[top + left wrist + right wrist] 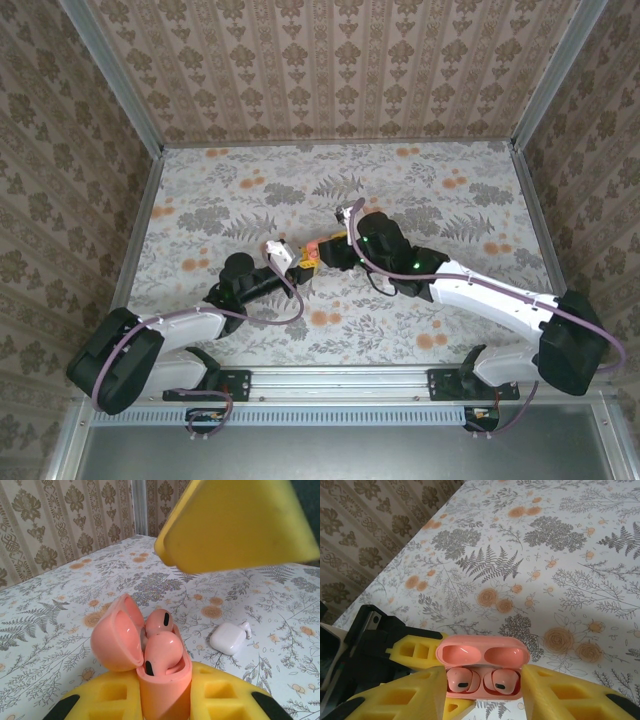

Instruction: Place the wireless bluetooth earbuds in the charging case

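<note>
Both coral earbuds are sitting in the open charging case, over the bench's middle. My left pincer is clamping its base; my right pincer is flanking it, parted. Seating looks done, and I'm judging the lid needs tipping shut next.

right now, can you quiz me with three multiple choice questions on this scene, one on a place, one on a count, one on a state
1. Where is the white case? A on the table B on a shelf C in a drawer
2. How many earbuds sit in the coral case? A none B one C two
3. The coral case's lid is: A shut B open C missing

Answers: 1 A, it lies on the flowered table, apart from the coral case. 2 C, both wells hold a coral earbud. 3 B, the lid stands tipped back with its hollow inside showing.
</note>
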`<state>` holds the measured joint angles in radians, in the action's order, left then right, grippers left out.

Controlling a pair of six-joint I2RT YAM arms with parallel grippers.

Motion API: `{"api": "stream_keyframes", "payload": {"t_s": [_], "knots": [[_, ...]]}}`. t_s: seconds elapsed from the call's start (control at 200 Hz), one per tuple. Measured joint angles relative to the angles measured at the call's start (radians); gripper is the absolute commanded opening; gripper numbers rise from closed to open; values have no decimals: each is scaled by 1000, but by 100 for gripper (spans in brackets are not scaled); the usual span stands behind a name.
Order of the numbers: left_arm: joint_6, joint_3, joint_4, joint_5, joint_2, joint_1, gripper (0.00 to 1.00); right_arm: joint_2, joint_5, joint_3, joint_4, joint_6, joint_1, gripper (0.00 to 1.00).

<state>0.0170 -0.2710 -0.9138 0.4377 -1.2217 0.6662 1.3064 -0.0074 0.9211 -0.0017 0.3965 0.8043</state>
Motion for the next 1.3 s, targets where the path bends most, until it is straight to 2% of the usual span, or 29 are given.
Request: {"api": "stream_keyframes", "payload": {"t_s": [0.3,0.61,0.795,0.985,1.095,1.225,1.3], "knots": [[-18,0,-3,9,1,0,9,-63,-50,-54,3,4,-71,47],[-44,-2,5,17,38,0,9,-98,-92,-113,-1,-27,-142,55],[-48,-14,11,36,53,0,9,-164,-141,-174,8,-68,-200,64],[-51,-25,43,77,58,-13,9,-213,-233,-222,14,-173,-261,70],[-53,-35,56,104,58,-21,9,-258,-293,-235,0,-296,-275,72],[-56,-51,67,135,58,-29,9,-340,-343,-259,-7,-449,-283,88],[-59,-59,69,151,58,-33,9,-380,-360,-273,-8,-515,-288,92]]}}
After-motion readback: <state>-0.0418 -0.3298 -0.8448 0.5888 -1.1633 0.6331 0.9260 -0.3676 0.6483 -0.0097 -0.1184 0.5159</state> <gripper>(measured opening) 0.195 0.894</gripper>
